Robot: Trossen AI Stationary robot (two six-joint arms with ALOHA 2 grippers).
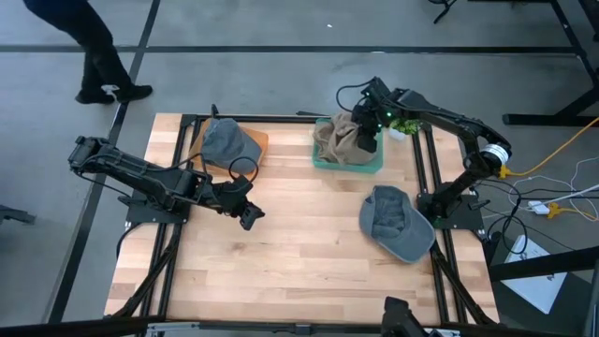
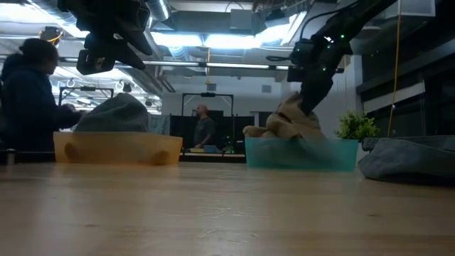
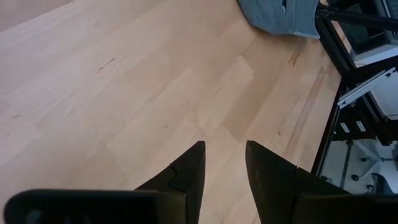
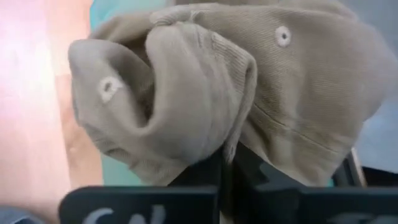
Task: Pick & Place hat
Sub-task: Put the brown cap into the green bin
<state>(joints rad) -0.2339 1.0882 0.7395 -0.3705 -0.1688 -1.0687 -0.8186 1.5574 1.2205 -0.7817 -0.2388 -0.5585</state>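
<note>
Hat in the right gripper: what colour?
Tan corduroy hat, clearest in the right wrist view.

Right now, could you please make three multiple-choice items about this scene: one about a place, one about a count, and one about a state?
1. Where is the tan hat?
A. In the green bin
B. In the orange bin
C. On the bare table

2. How many grey hats can be seen?
A. One
B. Two
C. Three

3. What is the state of the right claw?
A. Open above the table
B. Shut on the tan hat
C. Shut on a grey hat

Key:
1 A, because the tan hat lies bunched inside the green bin in the high view.
2 B, because one grey hat sits in the orange bin and the other grey hat lies on the table near the right arm's base.
3 B, because the right wrist view shows tan fabric pinched between its closed fingers.
</note>
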